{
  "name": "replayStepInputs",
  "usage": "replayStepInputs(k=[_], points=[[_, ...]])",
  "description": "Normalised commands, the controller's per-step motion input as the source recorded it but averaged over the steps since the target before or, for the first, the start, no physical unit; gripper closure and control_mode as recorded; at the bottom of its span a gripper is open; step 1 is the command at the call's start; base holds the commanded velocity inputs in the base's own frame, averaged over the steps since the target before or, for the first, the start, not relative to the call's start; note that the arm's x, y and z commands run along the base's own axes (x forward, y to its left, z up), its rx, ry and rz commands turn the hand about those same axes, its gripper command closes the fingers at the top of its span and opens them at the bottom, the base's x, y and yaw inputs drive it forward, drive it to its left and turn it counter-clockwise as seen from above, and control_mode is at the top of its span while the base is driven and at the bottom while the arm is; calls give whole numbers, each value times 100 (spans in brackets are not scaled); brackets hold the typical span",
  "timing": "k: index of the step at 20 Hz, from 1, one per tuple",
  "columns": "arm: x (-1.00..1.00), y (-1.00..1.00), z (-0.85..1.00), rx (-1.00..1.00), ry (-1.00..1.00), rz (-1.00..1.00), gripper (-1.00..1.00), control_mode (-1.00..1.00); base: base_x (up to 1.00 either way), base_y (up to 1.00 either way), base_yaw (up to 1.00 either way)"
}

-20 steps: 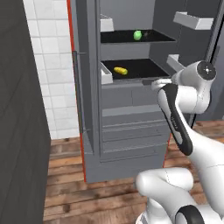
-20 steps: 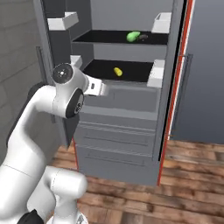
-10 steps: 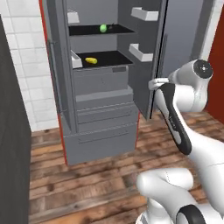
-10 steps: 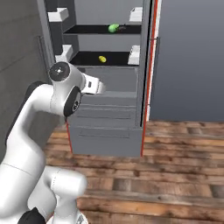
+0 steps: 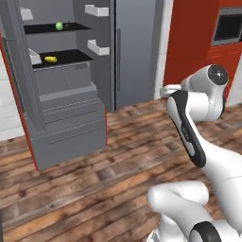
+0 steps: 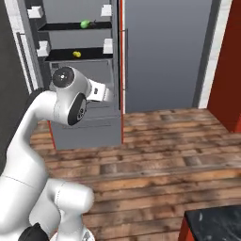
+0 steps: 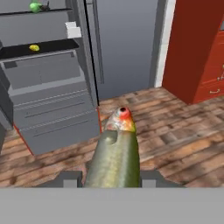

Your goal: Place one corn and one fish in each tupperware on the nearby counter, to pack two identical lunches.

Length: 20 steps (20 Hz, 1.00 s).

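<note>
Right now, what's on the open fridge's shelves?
Green corn lies on the upper fridge shelf, yellowish corn on the one below. The closed drawers hide anything underneath.

Grey fridge [image 5: 71, 90], left door open, drawers [image 5: 71, 127] below black shelves [image 5: 64, 57]. Wood-plank floor [image 5: 94, 184]. Red cabinets [image 5: 198, 42] at right; possibly an oven [image 5: 230, 26] set in them.

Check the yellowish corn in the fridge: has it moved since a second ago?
No. The yellowish corn still lies on the lower black shelf, below the green corn; only the camera swung with the base.
</note>
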Motion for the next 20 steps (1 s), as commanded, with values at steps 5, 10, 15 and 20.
replayStepInputs(k=[5, 10, 15, 20], points=[[0, 0, 0, 0, 0, 0, 100, 100, -86, -44, -36], [0, 0, 0, 0, 0, 0, 100, 100, -92, -40, -36], [0, 0, 0, 0, 0, 0, 100, 100, -63, -38, -31], [0, 0, 0, 0, 0, 0, 100, 100, 19, 2, -23]])
